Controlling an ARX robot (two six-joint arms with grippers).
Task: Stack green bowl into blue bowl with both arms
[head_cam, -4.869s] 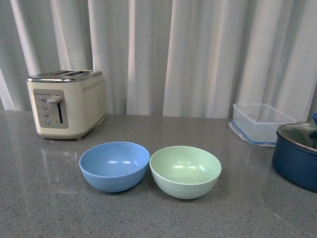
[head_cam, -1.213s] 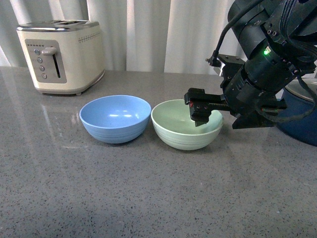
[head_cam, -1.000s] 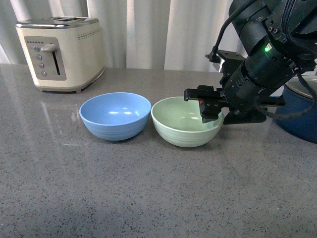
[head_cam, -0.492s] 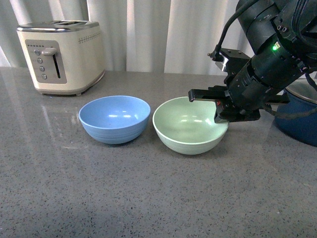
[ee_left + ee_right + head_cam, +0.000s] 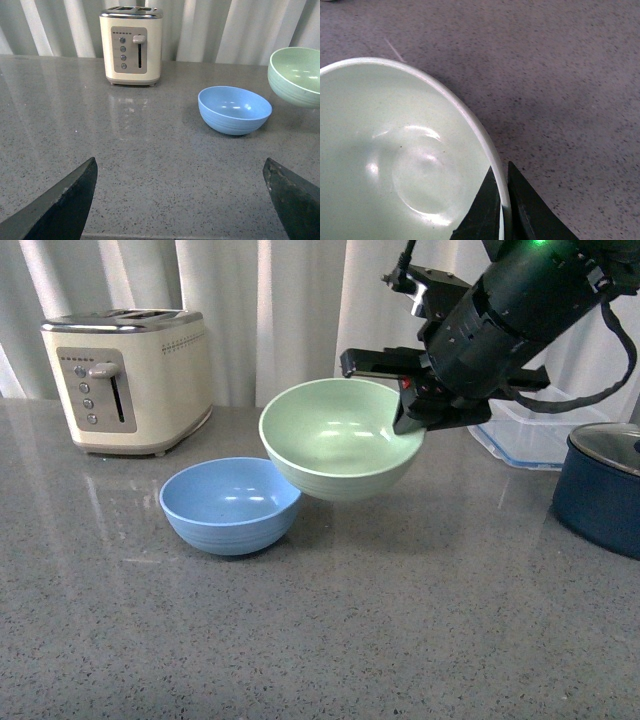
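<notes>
Green bowl (image 5: 340,440): pale mint, round, so without a long axis; faint ridges low on the outside; held clear of the bench (image 5: 300,640), mouth upward and tipped toward the bench's front edge so the inside shows in the front view. It hangs above and just to the right of the blue bowl, overlapping that bowl's right rim in the front view; whether the two touch cannot be told. Right gripper (image 5: 410,412): closed on the green bowl's right-hand rim, one flat black finger inside the wall and one outside, as the right wrist view shows; the bulky black right arm (image 5: 510,310) reaches in from the upper right, a green light on its housing. Blue bowl (image 5: 230,505): light sky-blue, round, ridged low on the outside, standing upright and mouth-up on the bench, left of centre and roughly midway between front and back edges, with nothing inside. Left gripper (image 5: 179,161): spread wide, holding nothing, its two dark fingers at the lower corners of the left wrist view, well apart from both bowls. Toaster (image 5: 130,380): cream with a metal top, two slots, a lever and four round buttons on its end face, near the back-left corner; the small marks above the lever are too fine to read. Container (image 5: 530,435): clear plastic, blue-edged, near the back edge at right. Pot (image 5: 605,490): dark navy, glass lid, at the right edge. Curtain (image 5: 300,300): pale, pleated, behind the bench.
</notes>
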